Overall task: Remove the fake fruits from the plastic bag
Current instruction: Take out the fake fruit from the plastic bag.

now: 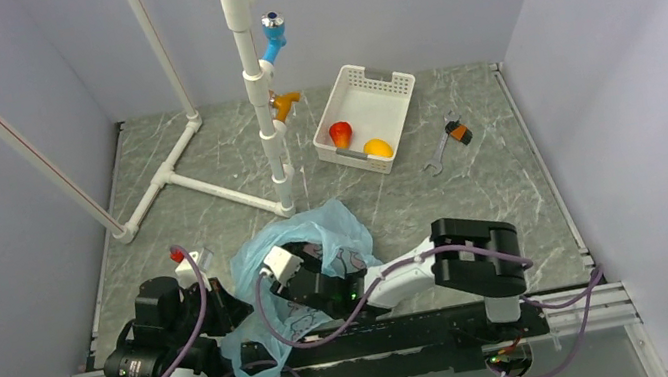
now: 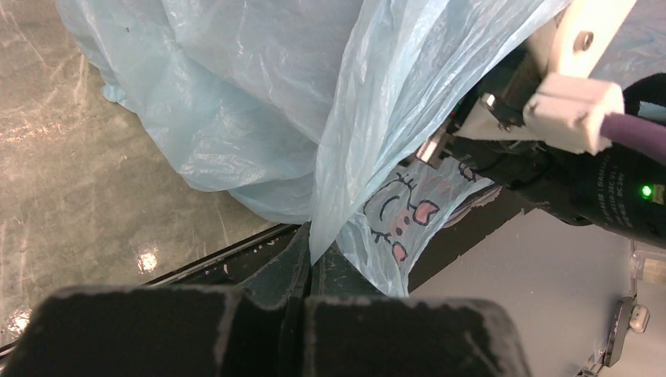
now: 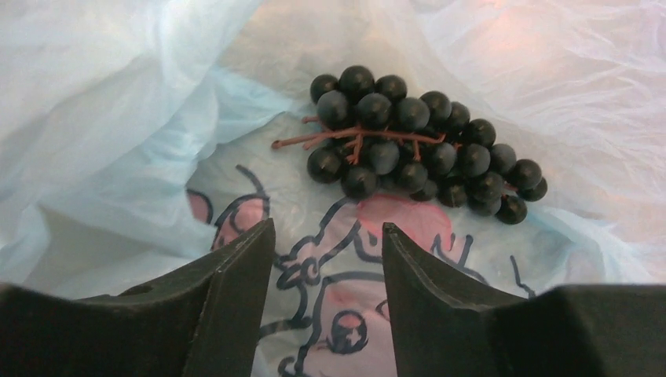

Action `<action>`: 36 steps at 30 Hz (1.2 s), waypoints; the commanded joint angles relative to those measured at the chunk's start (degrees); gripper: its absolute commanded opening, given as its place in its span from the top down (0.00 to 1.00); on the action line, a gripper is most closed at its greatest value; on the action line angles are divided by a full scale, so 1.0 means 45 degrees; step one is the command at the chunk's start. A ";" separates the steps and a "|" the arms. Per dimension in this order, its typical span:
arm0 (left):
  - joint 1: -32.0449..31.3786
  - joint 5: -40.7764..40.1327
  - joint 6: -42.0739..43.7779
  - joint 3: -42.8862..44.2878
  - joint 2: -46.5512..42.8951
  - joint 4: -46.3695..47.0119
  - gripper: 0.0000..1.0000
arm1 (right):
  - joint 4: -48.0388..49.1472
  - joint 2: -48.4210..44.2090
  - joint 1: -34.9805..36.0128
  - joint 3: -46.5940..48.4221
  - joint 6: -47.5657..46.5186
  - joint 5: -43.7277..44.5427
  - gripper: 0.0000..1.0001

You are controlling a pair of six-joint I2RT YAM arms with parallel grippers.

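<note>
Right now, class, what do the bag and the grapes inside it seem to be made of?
Bag: thin translucent light-blue film, probably plastic; it crinkles and lets light through. Grapes: smooth dark beads with soft highlights on a thin brown stem, likely moulded plastic.

Overhead, right gripper buried inside plastic bag
</note>
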 commanded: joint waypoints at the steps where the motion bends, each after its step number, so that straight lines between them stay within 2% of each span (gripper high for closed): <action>1: 0.0054 0.0091 0.0095 0.0016 0.0081 0.0311 1.00 | 0.1486 0.0418 -0.0235 0.0697 -0.0205 0.0965 0.43; 5: 0.0060 0.0077 0.0075 0.0013 0.0084 0.0330 1.00 | 0.1761 0.0516 -0.0500 0.0919 -0.0206 0.1009 0.42; 12: 0.0064 0.0081 0.0090 0.0011 0.0126 0.0330 1.00 | 0.2480 0.1147 -0.0917 0.1440 -0.0625 0.0444 0.30; 16: 0.0068 0.0100 0.0100 0.0010 0.0156 0.0338 1.00 | 0.2094 0.1322 -0.1158 0.2055 0.0658 0.0879 0.28; 19: 0.0073 0.0084 0.0095 0.0011 0.0186 0.0320 1.00 | 0.1795 0.1784 -0.1309 0.2476 0.1451 0.1513 0.19; 22: 0.0058 0.0066 0.0076 0.0011 0.0166 0.0330 1.00 | 0.1311 0.2315 -0.1526 0.2902 0.1924 0.1655 0.16; 30: 0.0075 0.0091 0.0095 0.0011 0.0224 0.0330 1.00 | 0.0632 0.3090 -0.2143 0.2877 0.3197 0.0890 0.19; 36: 0.0079 0.0082 0.0076 -0.0008 0.0185 0.0357 1.00 | 0.0484 0.3485 -0.2238 0.2959 0.3148 0.0296 0.36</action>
